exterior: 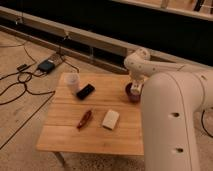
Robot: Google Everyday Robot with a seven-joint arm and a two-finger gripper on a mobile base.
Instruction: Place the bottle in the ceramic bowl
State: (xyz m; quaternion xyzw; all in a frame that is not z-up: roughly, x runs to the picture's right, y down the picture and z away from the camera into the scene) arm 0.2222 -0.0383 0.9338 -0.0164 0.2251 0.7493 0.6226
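The dark maroon ceramic bowl (131, 93) sits at the right edge of the wooden table (95, 135), partly covered by my white arm. My gripper (135, 86) points down right over the bowl, its tip at or inside the rim. The small cream-white bottle does not show clearly; if it is at the gripper's tip, my wrist and the bowl's rim hide it.
A pale cup (72, 81) stands at the table's back left, with a black phone-like slab (85, 91) beside it. A red item (84, 119) and a flat white block (110, 119) lie mid-table. Cables and a box (46, 65) are on the floor to the left.
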